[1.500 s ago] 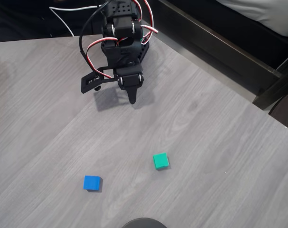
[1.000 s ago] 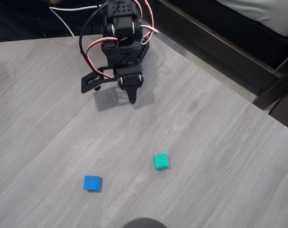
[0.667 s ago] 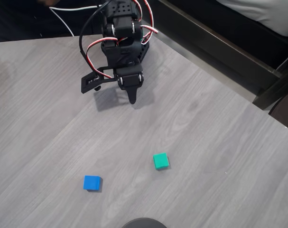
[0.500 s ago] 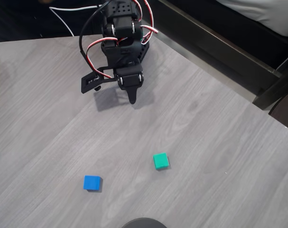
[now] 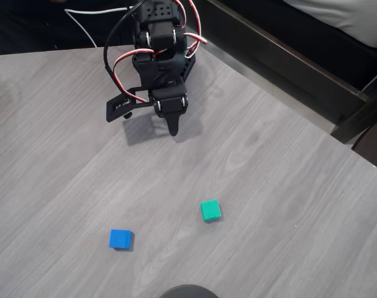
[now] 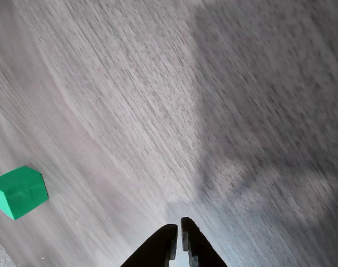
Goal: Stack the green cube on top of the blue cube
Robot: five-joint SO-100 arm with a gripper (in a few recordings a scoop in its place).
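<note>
Ahead of the jaws and well apart from them, the green cube [image 5: 210,210] sits flat on the grey wood-grain table [image 5: 287,186]; in the wrist view it shows low at the left edge [image 6: 19,192], off to one side of the fingertip line. Farther still and to the left in the overhead view lies the blue cube [image 5: 120,238], apart from the green one, nothing stacked. Gripper [image 5: 172,129] hangs near the arm base with jaws closed, tips all but touching (only a hairline slit between them in the wrist view [image 6: 178,233]), holding nothing. Risks, as I judge: coming down without opening first would just knock the green cube away; coming straight ahead would miss it, since it lies off the jaw axis; a skewed pinch on corners instead of flat faces could spin or squirt it out, and a crooked hold would then make the release on the blue cube tip off. Green cube has no long axis (equal sides); its faces sit slightly rotated against the overhead picture's edges, so the jaws likely need a small wrist turn to meet two opposite faces squarely.
</note>
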